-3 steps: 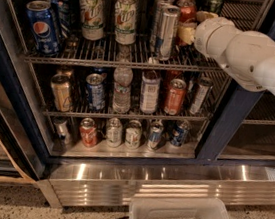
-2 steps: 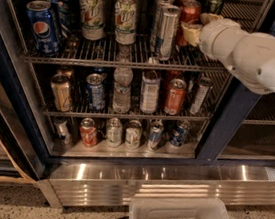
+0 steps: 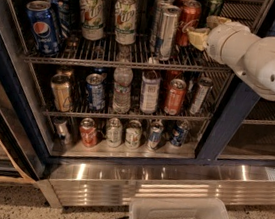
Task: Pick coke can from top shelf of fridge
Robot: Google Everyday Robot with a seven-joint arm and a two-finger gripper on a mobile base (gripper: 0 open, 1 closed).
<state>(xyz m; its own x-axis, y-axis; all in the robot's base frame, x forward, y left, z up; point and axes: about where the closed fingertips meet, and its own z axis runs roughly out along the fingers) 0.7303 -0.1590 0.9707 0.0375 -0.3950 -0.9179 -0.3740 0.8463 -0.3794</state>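
Fridge: the display cooler (image 3: pixel 226 113) stood open, with its dark blue frame and wire shelves of cans and bottles in view.
Top shelf: the wire rack (image 3: pixel 104 53) ran the width of the cooler, and the cans on it stood upright in rows.
Far left: a blue Pepsi can (image 3: pixel 41 26) stood at the front corner, well apart from the work.
Left of middle: two green-and-white cans (image 3: pixel 92 11) stood side by side at the front of their rows.
Middle: a slim silver-and-blue can (image 3: pixel 167 32) stood just to the left of the target, close enough to be knocked.
Coke can: the red can (image 3: pixel 189 18) stood upright toward the right end of the top shelf, its long axis vertical, with the slim can on its left and the gripper on its right.
Gripper: the gripper (image 3: pixel 199 29) was level with the can's body at its right side. It looked spread and had nothing clamped in it. The nearer finger (image 3: pixel 196 37) lay against or just beside the can's lower right.
Arm: the white arm (image 3: pixel 265 60) came in from the right, across the frame post.
Key relation: the can lay directly to the left of the gripper, so the closing move looked to be a short push leftward at the same height.
Risk: the slim can would likely be nudged if the push ran long.
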